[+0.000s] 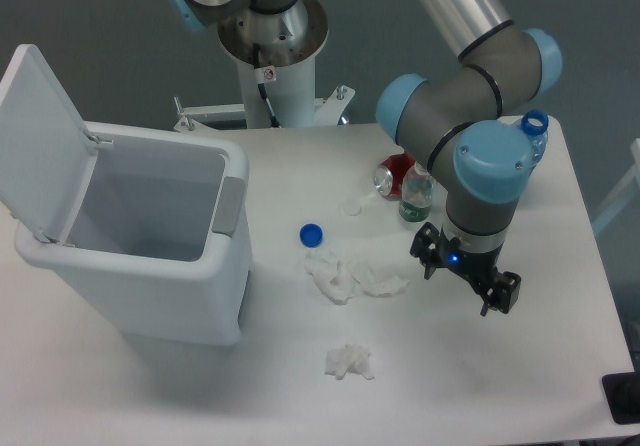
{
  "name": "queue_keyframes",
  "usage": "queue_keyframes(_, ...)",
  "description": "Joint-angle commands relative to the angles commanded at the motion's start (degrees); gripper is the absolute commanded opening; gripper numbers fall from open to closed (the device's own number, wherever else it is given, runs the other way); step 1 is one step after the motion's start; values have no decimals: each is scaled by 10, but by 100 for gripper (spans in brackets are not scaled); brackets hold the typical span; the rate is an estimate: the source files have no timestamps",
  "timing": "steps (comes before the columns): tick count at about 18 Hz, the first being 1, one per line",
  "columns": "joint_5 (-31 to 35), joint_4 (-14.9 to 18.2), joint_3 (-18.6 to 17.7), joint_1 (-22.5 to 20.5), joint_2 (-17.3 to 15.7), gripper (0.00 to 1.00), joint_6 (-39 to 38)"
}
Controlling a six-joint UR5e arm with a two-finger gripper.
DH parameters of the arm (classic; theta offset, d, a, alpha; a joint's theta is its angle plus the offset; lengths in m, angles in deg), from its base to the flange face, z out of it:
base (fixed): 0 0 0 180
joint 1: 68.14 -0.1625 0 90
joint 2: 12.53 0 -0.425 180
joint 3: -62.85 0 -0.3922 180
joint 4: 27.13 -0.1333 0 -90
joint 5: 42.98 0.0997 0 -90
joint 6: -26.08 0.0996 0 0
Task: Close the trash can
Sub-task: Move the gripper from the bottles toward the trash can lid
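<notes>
The large white trash can stands on the left of the table. Its flat white lid is swung up and back on the left side, so the bin is open and its inside looks empty. A grey latch tab sits on the right rim. My gripper hangs over the right part of the table, far from the bin. Its dark fingers point down and stand apart with nothing between them.
A blue bottle cap, crumpled white tissue and a second tissue wad lie mid-table. A red can, a small clear bottle and a blue-capped bottle stand behind my arm. The robot base is at the back.
</notes>
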Motion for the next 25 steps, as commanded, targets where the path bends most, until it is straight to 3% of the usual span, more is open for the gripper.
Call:
queue_keyframes(7, -2, -6, -8, 4, -1, 100, -3)
queue_keyframes(11, -3, -84, -78, 11, -25, 100, -10)
queue_keyframes(16, -4, -84, -96, 16, -54, 100, -17)
queue_keyframes(20, -6, -84, -90, 39, -76, 99, -119)
queue_keyframes(21, -14, -84, -88, 41, -87, 96, -127)
queue_keyframes(22, -28, -83, -87, 43, -97, 83, -146)
queue_keyframes(25, -83, -83, -86, 45, -132, 22, -223)
